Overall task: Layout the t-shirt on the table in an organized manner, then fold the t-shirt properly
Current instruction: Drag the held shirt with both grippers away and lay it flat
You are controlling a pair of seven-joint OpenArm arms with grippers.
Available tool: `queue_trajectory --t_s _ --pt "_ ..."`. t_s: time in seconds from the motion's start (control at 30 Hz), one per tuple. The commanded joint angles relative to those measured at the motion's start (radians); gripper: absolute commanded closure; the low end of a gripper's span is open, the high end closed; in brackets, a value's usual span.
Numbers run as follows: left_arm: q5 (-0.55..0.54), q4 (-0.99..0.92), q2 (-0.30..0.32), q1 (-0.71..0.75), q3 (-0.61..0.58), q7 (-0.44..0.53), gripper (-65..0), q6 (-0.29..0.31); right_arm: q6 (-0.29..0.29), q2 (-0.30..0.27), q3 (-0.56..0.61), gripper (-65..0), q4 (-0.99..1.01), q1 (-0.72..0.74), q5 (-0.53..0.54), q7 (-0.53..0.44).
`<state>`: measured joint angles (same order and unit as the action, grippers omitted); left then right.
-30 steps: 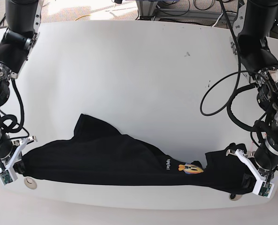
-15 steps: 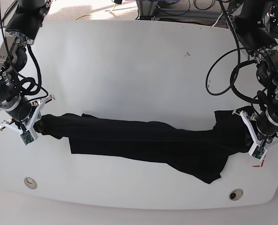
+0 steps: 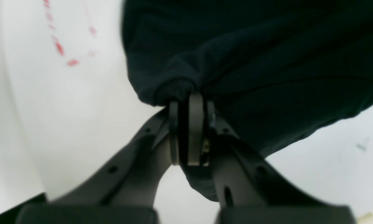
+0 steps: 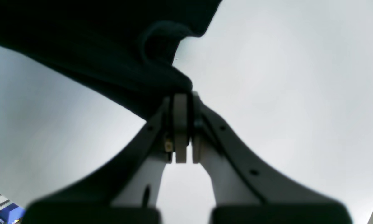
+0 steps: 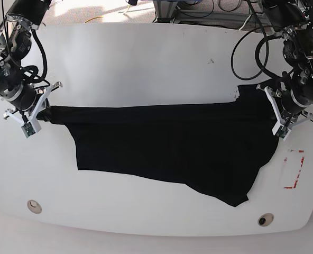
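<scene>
The black short-sleeved cloth t-shirt [image 5: 167,145] hangs stretched across the middle of the base view over the large white smooth tabletop [image 5: 146,63], its top edge pulled taut from frame left to frame right. The right gripper [image 5: 43,114], at the left edge of that view, has its jaws clenched on one bunched corner of the fabric. The left gripper [image 5: 277,114], at the right edge just above the red tape rectangle [image 5: 294,169], grasps the opposite corner, jaws pinched tight on cloth.

Bright, even light, blurred wrist views
</scene>
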<state>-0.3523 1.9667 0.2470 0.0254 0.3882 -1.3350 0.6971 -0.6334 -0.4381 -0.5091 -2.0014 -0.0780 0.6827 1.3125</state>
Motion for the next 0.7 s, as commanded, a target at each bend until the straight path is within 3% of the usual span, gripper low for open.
queue_trajectory --t_s 0.0,0.47,0.67 --pt "0.02 0.018 0.018 0.035 0.008 0.002 0.0 0.001 0.001 -0.021 -0.01 -0.3 -0.017 -0.027 0.004 -0.018" --pt "0.02 0.018 0.019 0.225 0.03 0.004 0.0 0.001 0.002 -0.02 -0.012 -0.2 -0.019 -0.228 0.042 -0.018" --pt "0.023 0.015 0.041 0.273 0.025 0.004 0.0 0.001 0.002 0.008 -0.012 -0.3 -0.019 -0.274 0.039 -0.02"
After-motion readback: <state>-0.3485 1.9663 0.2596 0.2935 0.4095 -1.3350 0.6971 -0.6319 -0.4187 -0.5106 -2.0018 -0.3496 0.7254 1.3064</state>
